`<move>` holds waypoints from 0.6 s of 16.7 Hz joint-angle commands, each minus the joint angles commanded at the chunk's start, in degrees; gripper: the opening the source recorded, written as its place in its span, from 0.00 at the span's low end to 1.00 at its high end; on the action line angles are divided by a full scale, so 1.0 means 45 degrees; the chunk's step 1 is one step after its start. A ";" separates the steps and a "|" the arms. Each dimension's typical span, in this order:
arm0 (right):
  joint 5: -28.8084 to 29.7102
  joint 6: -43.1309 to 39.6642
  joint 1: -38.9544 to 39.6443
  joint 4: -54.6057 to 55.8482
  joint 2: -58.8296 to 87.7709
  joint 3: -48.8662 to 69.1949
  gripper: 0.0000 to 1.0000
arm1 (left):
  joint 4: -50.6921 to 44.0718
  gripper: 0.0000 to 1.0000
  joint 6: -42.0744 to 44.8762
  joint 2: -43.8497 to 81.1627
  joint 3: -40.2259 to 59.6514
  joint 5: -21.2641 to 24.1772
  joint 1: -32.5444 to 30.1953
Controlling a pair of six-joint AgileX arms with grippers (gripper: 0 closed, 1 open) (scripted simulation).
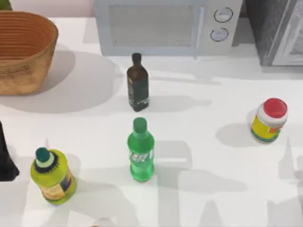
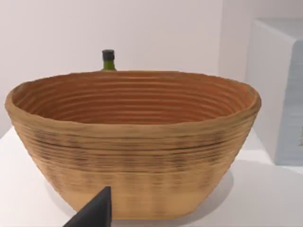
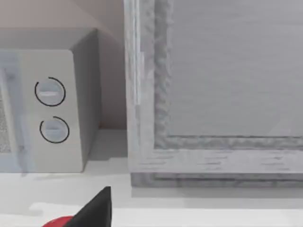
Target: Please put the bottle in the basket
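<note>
At table centre, the bottle [image 1: 140, 151] stands upright and untouched, well apart from the basket [image 1: 28, 61] at the far left. The left arm [image 1: 5, 158] waits at the left edge, facing the basket; whether either gripper is open cannot be told.

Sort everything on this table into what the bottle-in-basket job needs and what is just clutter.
Needed for the job:
green soda bottle, upright at the table's centre front
wicker basket, back left

Just lying about:
dark brown glass bottle
yellow-green bottle with teal cap
red-lidded jar
microwave
grey cabinet
</note>
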 joint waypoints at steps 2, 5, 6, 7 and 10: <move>0.0000 0.0000 0.0000 0.0000 0.0000 0.0000 1.00 | 0.0015 1.00 0.0000 0.0015 0.0010 0.0004 -0.0007; 0.0000 0.0000 0.0000 0.0000 0.0000 0.0000 1.00 | 0.0824 1.00 -0.0004 0.0829 0.0436 0.0228 -0.0409; 0.0000 0.0000 0.0000 0.0000 0.0000 0.0000 1.00 | 0.1354 1.00 -0.0007 0.1365 0.0667 0.0363 -0.0669; 0.0000 0.0000 0.0000 0.0000 0.0000 0.0000 1.00 | 0.2013 1.00 -0.0009 0.2034 0.0918 0.0521 -0.0994; 0.0000 0.0000 0.0000 0.0000 0.0000 0.0000 1.00 | 0.4741 1.00 0.0000 0.4868 0.1651 0.1040 -0.2263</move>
